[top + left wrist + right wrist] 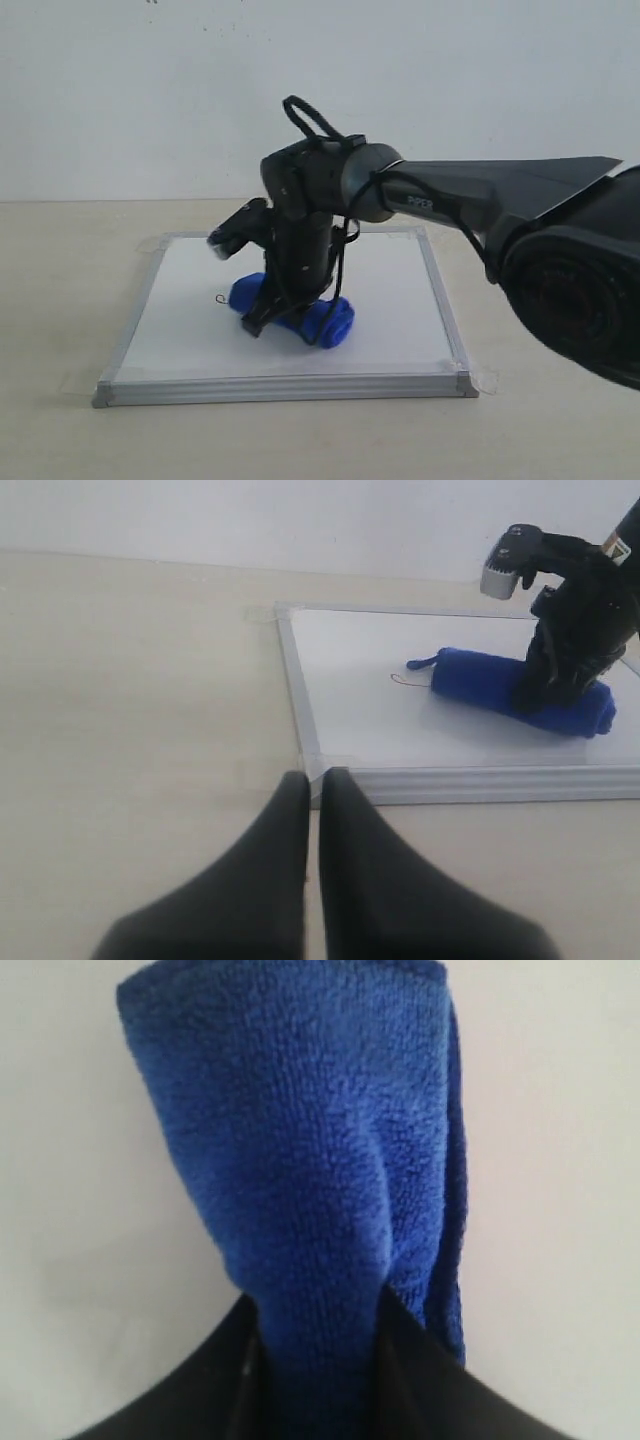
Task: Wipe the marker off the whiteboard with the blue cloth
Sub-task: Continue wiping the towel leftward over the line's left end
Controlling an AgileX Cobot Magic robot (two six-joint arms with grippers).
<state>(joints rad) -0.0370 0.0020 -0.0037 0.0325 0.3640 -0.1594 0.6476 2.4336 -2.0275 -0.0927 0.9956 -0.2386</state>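
**Blue cloth [310, 1190] clamped, red loop beyond its tag end**

Pinching the roll across its middle, the right gripper [318, 1300] holds it down on the whiteboard [400, 300]. The roll's long axis runs across the board. What shows of the marker [403, 680], a small loop, lies just past the tag end, on the left arm's side, so the wipe probably goes that way. Only the left wrist view shows red beside the tag. The left gripper [313, 780], jaws pressed together, hangs off the board's corner.
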